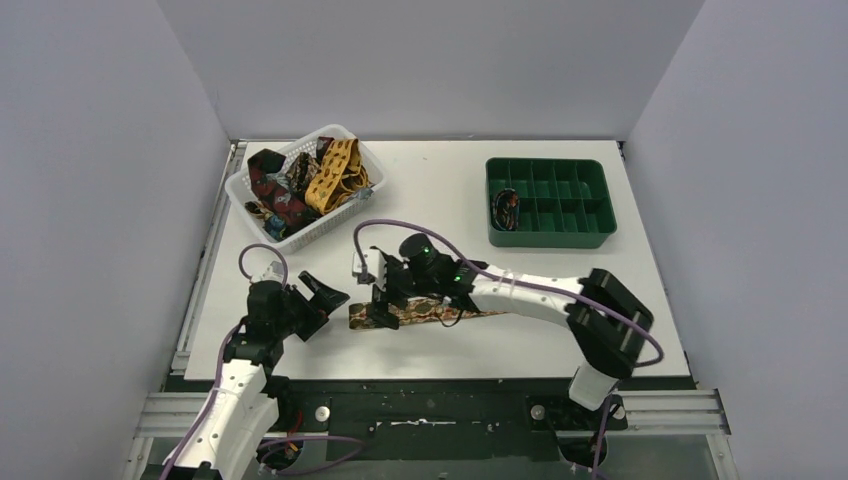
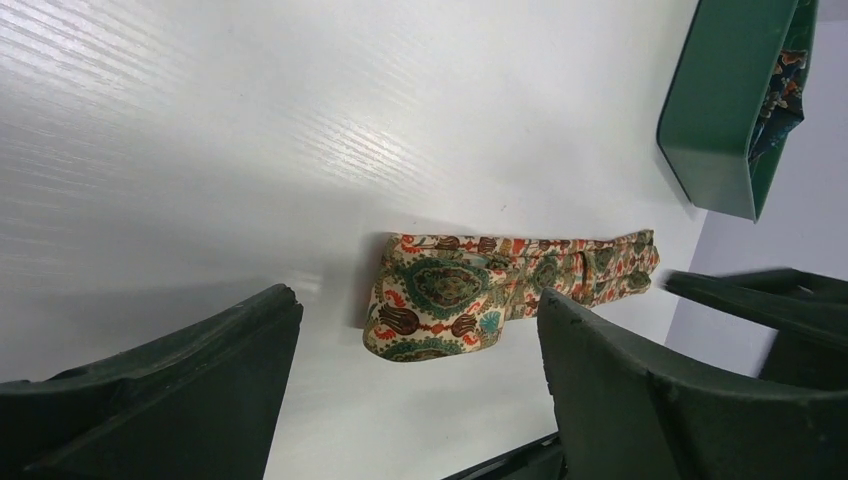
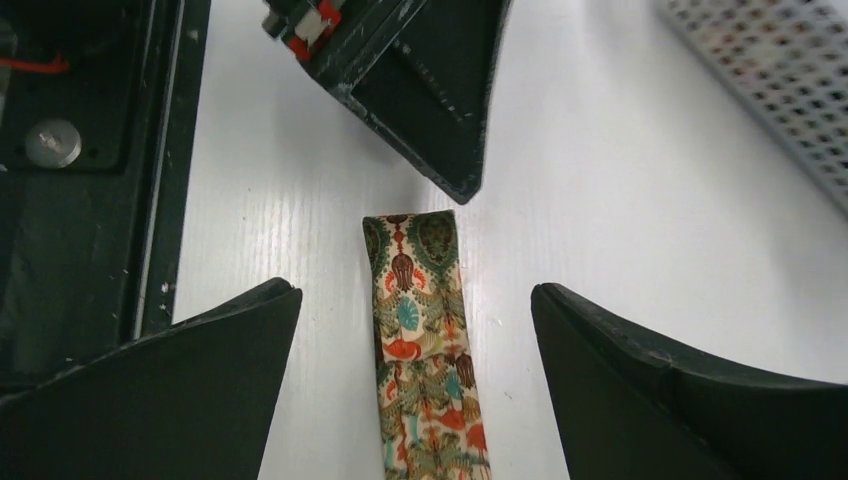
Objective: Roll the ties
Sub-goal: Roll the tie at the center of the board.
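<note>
- Both pincers gape wide and hold nothing. The right pincer [image 3: 415, 300] straddles the tie [image 3: 425, 340], and the left pincer [image 1: 325, 297] hangs just beside its end.
- The tie lies flat near the front of the worktop [image 1: 440, 200], not yet coiled.
- My worry is that the cloth skids on the smooth top, or that its folded end springs open when nipped.
- It is cream cloth with a teal and orange-red print, and it looks floppy.

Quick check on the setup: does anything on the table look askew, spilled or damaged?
Nothing stands out. The paisley tie lies flat and straight on the table, the unrolled ties are heaped inside the white basket, and one coiled tie sits in a compartment of the green tray.
</note>
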Controlling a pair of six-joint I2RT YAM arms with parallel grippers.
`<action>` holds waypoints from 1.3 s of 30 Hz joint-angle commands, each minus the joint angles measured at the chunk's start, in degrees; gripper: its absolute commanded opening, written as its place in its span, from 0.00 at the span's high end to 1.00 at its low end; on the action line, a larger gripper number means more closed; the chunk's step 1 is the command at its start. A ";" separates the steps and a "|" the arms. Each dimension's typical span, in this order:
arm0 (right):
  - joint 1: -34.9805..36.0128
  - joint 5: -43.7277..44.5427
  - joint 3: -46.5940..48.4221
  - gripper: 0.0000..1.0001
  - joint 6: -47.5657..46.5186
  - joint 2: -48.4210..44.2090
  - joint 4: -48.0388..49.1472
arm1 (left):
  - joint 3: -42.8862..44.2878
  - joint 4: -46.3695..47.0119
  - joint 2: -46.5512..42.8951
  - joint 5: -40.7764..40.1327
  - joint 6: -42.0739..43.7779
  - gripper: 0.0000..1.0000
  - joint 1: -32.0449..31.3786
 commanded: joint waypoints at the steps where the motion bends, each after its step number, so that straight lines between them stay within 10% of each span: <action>1: -1.90 8.13 -8.70 0.09 11.01 -13.80 9.00 | 1.05 1.78 -1.11 -1.03 0.99 0.14 0.33; 11: -16.61 5.26 -23.79 0.00 60.49 -17.98 23.01 | 0.86 -0.15 -8.79 -4.81 0.43 0.13 0.55; 16: -12.62 11.55 -23.55 0.18 70.69 -13.99 24.47 | -0.46 0.88 -7.64 -1.92 -0.06 0.14 0.51; 39: -6.98 5.99 -11.40 0.58 74.08 3.31 17.85 | -4.07 11.30 2.45 6.77 1.49 0.21 0.33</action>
